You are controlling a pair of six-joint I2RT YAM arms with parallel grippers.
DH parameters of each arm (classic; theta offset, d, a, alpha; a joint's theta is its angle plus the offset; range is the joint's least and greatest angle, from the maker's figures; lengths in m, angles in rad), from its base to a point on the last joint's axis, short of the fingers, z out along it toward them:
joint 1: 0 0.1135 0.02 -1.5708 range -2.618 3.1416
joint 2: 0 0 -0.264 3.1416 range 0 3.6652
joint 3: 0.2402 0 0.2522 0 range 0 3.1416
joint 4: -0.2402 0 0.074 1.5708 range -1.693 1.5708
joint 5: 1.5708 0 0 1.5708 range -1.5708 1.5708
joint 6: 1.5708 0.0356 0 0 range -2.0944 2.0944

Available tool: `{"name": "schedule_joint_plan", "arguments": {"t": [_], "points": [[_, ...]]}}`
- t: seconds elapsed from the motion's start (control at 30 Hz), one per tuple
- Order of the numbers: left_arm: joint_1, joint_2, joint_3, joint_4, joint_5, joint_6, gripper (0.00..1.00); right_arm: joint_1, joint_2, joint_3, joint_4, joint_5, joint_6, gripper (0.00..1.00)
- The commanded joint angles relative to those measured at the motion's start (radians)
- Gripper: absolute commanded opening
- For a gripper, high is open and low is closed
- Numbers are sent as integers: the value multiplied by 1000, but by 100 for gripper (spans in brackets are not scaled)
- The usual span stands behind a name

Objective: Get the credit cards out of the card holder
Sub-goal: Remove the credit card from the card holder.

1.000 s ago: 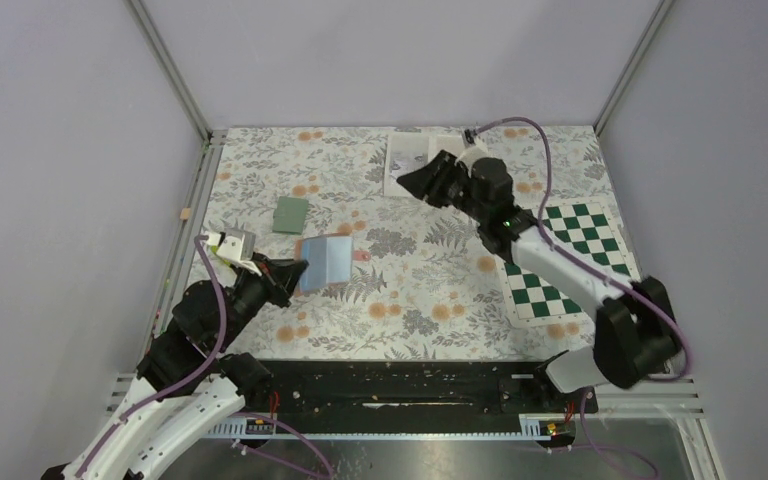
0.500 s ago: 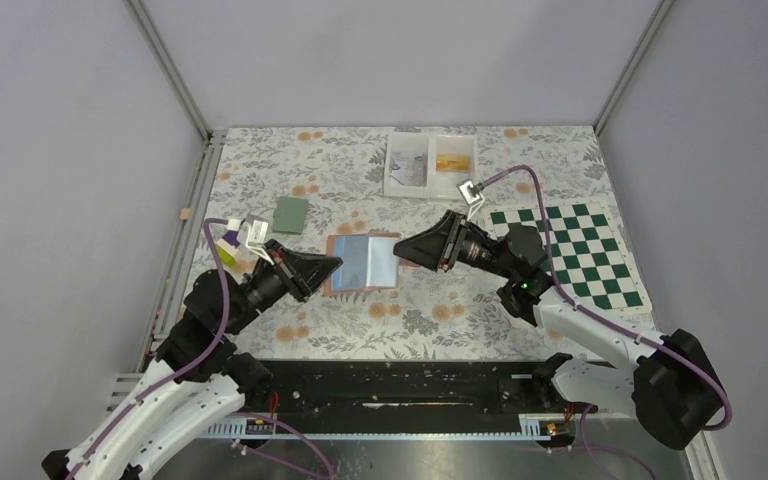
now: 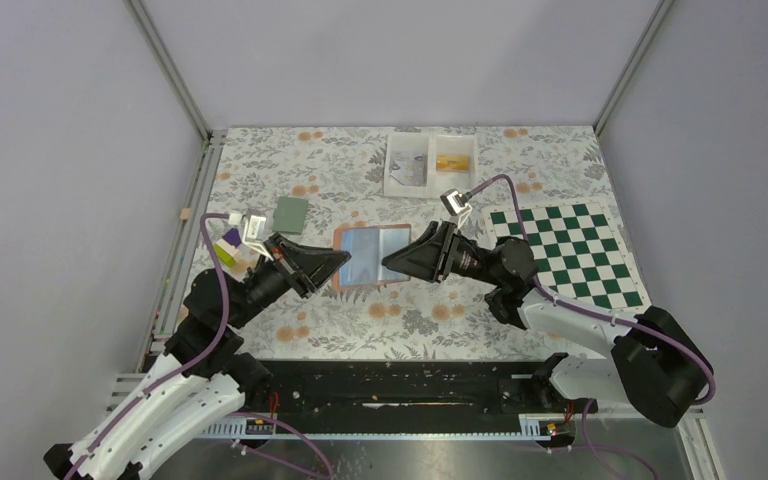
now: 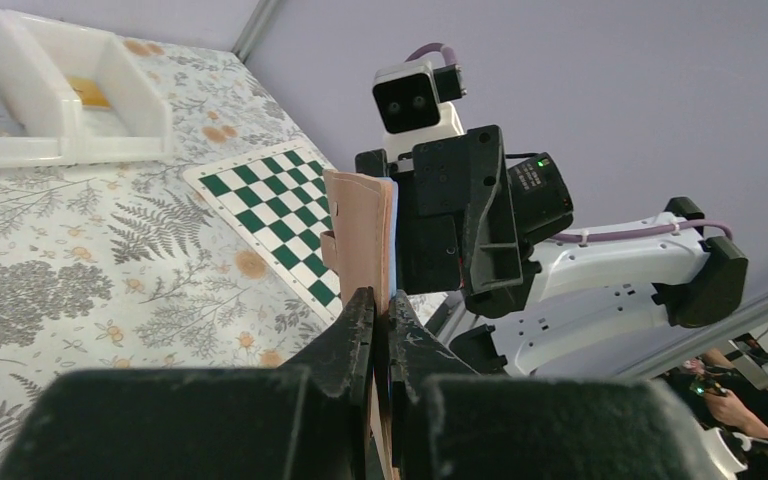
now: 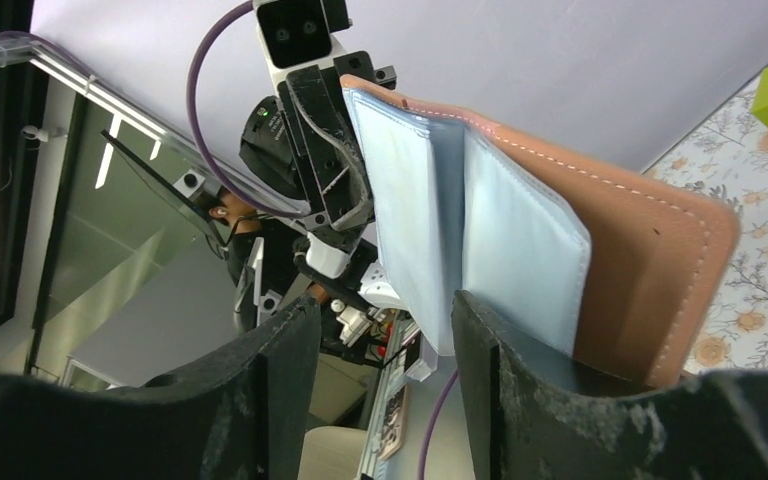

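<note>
Right pincer (image 3: 388,264) has swung from the far tray (image 3: 430,193) to the card holder (image 3: 370,255) — released, jaws straddling its blue edge; left pincer (image 3: 344,262) clenches the holder above the tabletop (image 3: 410,322).

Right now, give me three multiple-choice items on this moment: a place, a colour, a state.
1. Where does the grey-green card lie? A tucked in a pocket; B on the table, left of the card holder; C held up in the air.
2. The holder's inner panels are: A light blue; B red; C black.
3. The left gripper is: A wide open; B shut on the holder; C out of view.
Key: 1 B, it lies flat on the floral cloth; 2 A, the right wrist view shows blue; 3 B, its fingers pinch the holder's edge.
</note>
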Motion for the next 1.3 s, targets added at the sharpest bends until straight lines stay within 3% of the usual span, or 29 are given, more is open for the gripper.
{"name": "schedule_joint_plan", "arguments": {"t": [0.0,0.17,0.43,0.57,0.67,0.87,1.17,1.27], "points": [[-3,16,0,132,55,-43,0,17,3,18,96,-10,10,56],[-3,18,3,127,60,-39,0,21,19,38,114,-36,20,47],[-3,25,-7,140,70,-51,0,23,59,68,163,-52,57,41],[-2,22,2,124,68,-40,0,24,69,64,178,-33,64,23],[-2,15,11,101,62,-30,0,23,65,40,165,8,39,0],[-3,-1,19,89,63,-29,0,10,68,-17,178,56,29,0],[-3,36,47,116,148,-65,0,1,62,-5,193,10,27,0],[-3,39,71,17,64,-24,0,-4,-24,6,-24,31,-20,32]]}}
